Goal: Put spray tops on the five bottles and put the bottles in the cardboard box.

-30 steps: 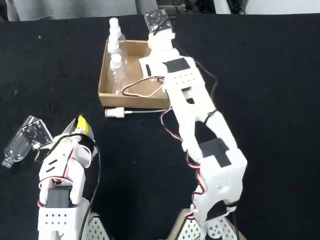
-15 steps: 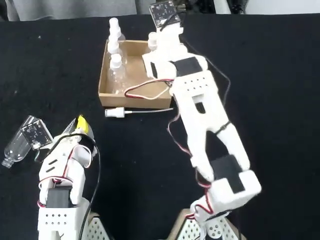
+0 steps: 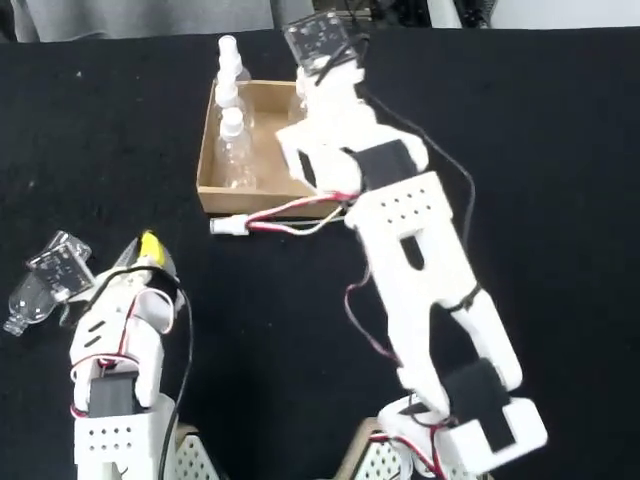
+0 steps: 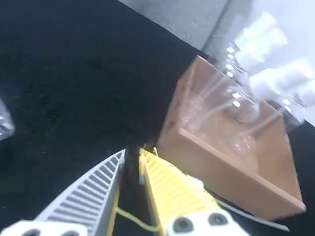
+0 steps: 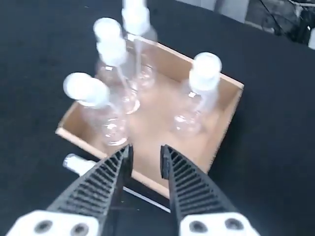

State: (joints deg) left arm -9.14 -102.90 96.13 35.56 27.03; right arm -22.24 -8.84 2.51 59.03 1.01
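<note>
The cardboard box holds several clear bottles with white spray tops; one stands apart from a cluster on the other side. My right gripper hovers nearly shut over the box's near wall, holding nothing. In the high view the right arm reaches over the box. A loose spray top with its tube lies just in front of the box. A bare bottle lies on its side at the far left. My left gripper is shut and holds nothing, between that bottle and the box.
The table is covered in black cloth, with open room to the right of the box and along the front. The right arm's red and white wires hang over the box's front wall.
The right arm has lifted and drawn back over the box, its elbow swinging right. The left arm has turned slightly left.
</note>
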